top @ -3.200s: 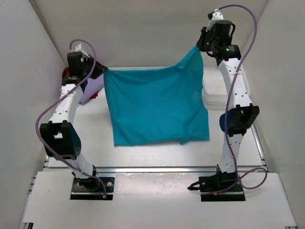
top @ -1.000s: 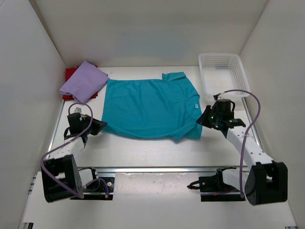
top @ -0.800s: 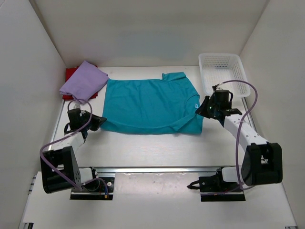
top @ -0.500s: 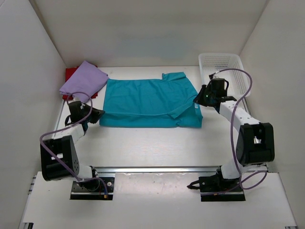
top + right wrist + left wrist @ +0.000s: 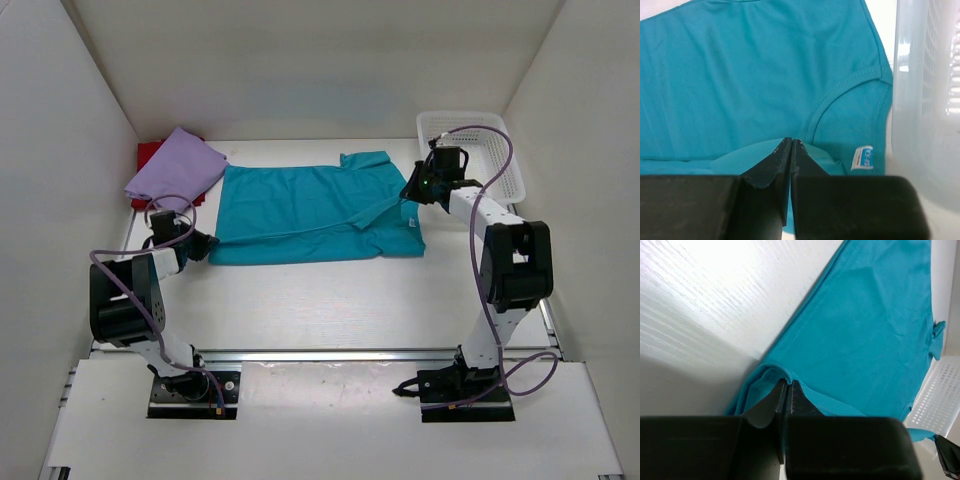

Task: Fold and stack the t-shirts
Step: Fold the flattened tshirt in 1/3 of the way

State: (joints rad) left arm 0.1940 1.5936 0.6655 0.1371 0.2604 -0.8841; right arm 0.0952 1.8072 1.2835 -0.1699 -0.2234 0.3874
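Note:
The teal t-shirt (image 5: 305,205) lies spread on the table, its near edge folded over toward the back. My left gripper (image 5: 207,242) is shut on the shirt's near left corner (image 5: 775,374). My right gripper (image 5: 405,196) is shut on the folded edge at the shirt's right side (image 5: 765,150), close to the collar and its label (image 5: 863,158). The lavender t-shirt (image 5: 176,171) lies folded at the back left on top of the red t-shirt (image 5: 150,153), of which only an edge shows.
A white mesh basket (image 5: 470,150) stands at the back right, just right of my right gripper; its wall (image 5: 927,100) fills the right of the right wrist view. White walls close in the left, back and right.
Both grippers have carried the teal shirt's near edge away from the arms' bases and over the shirt. The fold has grown and the shirt now looks shorter front to back.

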